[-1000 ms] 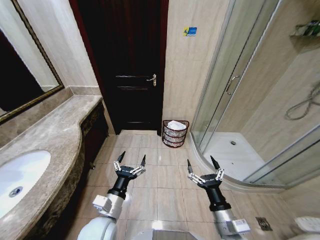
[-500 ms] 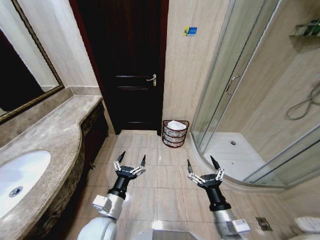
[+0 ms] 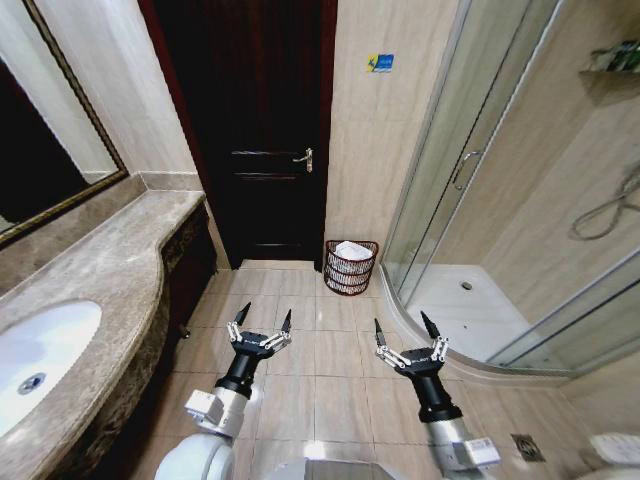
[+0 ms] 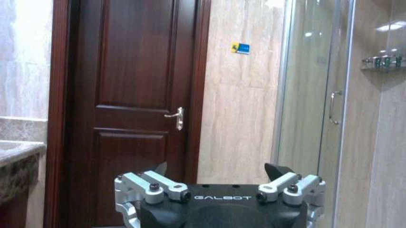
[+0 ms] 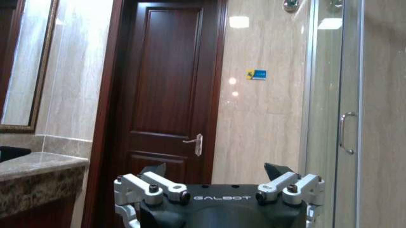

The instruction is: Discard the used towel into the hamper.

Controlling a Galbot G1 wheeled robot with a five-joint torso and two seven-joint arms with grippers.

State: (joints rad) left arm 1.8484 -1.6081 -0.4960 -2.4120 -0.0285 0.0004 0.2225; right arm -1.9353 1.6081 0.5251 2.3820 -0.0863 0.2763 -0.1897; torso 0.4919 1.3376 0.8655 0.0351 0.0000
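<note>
Towel [image 3: 352, 249], white and bunched, already lies inside the hamper [image 3: 351, 272], which stands on the far floor against the tiled wall, just right of the dark door [image 3: 262, 130] and left of the glass shower enclosure [image 3: 470, 200]; going left to right in the near field, the counter with its basin [image 3: 40, 355] runs along the left, then the left gripper [image 3: 262, 322] hovers over the floor tiles with its fingers spread wide and nothing between them, then the right gripper [image 3: 406, 328] hangs beside it, equally splayed and empty; the hamper lies straight ahead and well apart from both, between their lines of reach, marginally nearer the right one by my judgement; the towel shows no clear long axis; set against the earlier head views, nothing differs: both arms, hamper and towel hold the same places.
</note>
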